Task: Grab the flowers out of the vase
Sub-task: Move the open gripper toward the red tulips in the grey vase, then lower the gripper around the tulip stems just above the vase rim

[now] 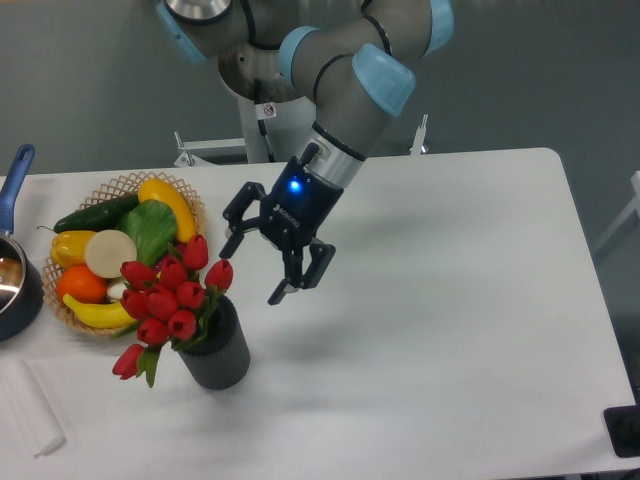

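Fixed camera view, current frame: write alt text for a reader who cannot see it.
A robot arm's open gripper hangs just right of a bunch of red flowers standing in a dark ribbed vase on a white table, touching nothing. Behind the flowers sits a wicker basket of fruit and vegetables, with a blue-handled pan at the left edge.

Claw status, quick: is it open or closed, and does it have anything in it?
Claw: open, holding nothing, up in the air just right of the flowers in the vase.

Lab: UR arm (340, 90) on pedestal, white table (470, 300), grey backdrop.
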Available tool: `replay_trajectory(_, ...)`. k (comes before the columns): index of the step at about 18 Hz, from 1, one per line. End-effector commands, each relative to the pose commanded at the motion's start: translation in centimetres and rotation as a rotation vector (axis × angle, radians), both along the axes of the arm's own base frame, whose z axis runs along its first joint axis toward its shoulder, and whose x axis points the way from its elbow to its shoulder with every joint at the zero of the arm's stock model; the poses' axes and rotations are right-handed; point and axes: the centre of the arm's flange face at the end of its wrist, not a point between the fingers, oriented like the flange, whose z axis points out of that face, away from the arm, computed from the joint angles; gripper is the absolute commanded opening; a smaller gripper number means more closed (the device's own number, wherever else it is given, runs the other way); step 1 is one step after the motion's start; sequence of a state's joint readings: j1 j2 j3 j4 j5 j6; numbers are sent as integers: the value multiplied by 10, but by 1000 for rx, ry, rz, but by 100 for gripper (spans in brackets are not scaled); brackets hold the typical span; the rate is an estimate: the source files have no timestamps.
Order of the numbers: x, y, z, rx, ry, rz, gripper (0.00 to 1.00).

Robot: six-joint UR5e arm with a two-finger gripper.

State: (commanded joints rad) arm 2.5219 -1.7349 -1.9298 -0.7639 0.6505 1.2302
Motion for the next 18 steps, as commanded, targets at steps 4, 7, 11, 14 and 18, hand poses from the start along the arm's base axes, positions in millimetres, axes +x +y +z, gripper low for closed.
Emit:
replay_trajectory(4,-2,16,-5,7,5,-25,100)
replay_trajectory(7,2,36,-13,9,8,-57,100)
replay_trajectory(11,9,45,-15,12,8,-77,100)
replay_trajectory(14,12,49,-21,5,0,-87,100)
replay_trajectory(18,19,54,-22,9,-4,-99,100)
